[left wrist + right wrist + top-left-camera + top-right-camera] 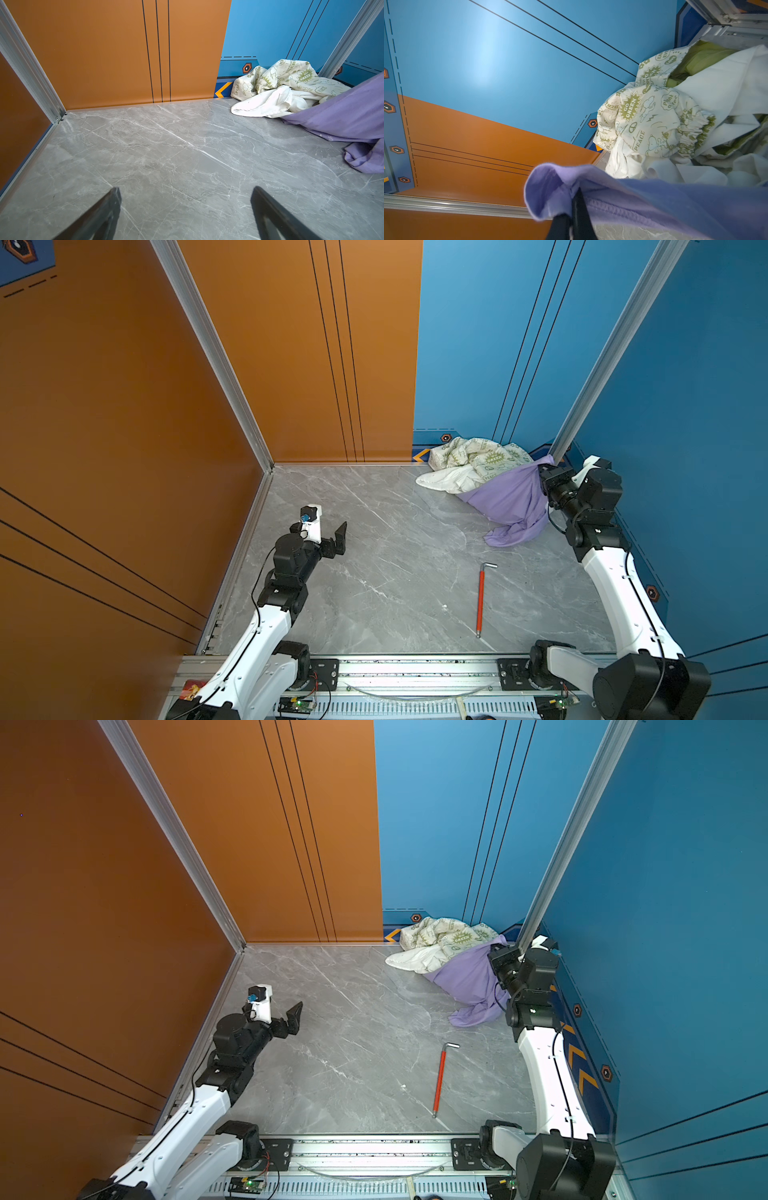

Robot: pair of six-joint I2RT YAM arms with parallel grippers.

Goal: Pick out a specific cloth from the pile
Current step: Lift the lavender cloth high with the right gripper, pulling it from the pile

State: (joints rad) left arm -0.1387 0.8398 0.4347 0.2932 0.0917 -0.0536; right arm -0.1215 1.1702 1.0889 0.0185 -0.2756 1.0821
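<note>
The right gripper [576, 194] is clamped on a bunched edge of the plain lavender-purple soft cloth [509, 499], raised in the 1 o'clock corner of the grey marbled table [374, 572]. From the grip the cloth drapes toward 7 o'clock, and its crumpled tail rests on the table. Its 10 o'clock edge touches, perhaps tucks under, the pile of white and green-printed cream fabrics [469, 464]. Freeing it likely means drawing toward 5 o'clock, away from the pile. The left gripper [185, 193], jaws wide apart and empty, sits well apart at 9 o'clock.

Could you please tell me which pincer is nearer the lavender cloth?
Right. The right pincer is shut on the lavender cloth; the left pincer hangs open over the table, well apart.
</note>
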